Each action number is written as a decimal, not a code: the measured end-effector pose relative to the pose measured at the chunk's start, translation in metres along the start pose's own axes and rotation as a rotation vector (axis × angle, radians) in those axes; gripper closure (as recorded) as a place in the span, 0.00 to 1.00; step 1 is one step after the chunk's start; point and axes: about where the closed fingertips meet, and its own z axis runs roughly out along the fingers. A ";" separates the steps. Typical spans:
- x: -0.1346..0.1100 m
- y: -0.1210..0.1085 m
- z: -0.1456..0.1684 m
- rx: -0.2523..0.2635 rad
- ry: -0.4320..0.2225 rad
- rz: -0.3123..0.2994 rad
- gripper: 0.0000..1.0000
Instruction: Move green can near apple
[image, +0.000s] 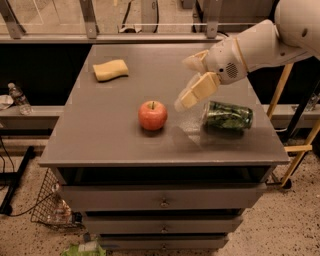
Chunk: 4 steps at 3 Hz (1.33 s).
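The red apple (152, 115) stands near the middle of the grey table (110, 140). The green can (228, 117) lies on its side on the table, right of the apple and about a can's length from it, near the right edge. My gripper (183, 82) hangs above the table between the apple and the can, up and left of the can. Its cream fingers (196, 91) are spread and hold nothing.
A yellow sponge (110, 70) lies at the table's far left. Drawers (162, 200) sit below the tabletop. A water bottle (19, 98) rests on a ledge at the left, a wire basket (49, 206) on the floor, and wooden legs (299, 148) stand at the right.
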 end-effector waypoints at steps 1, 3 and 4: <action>0.008 0.012 -0.032 0.059 0.025 -0.008 0.00; 0.050 0.042 -0.104 0.202 0.049 0.047 0.00; 0.069 0.045 -0.121 0.232 0.045 0.086 0.00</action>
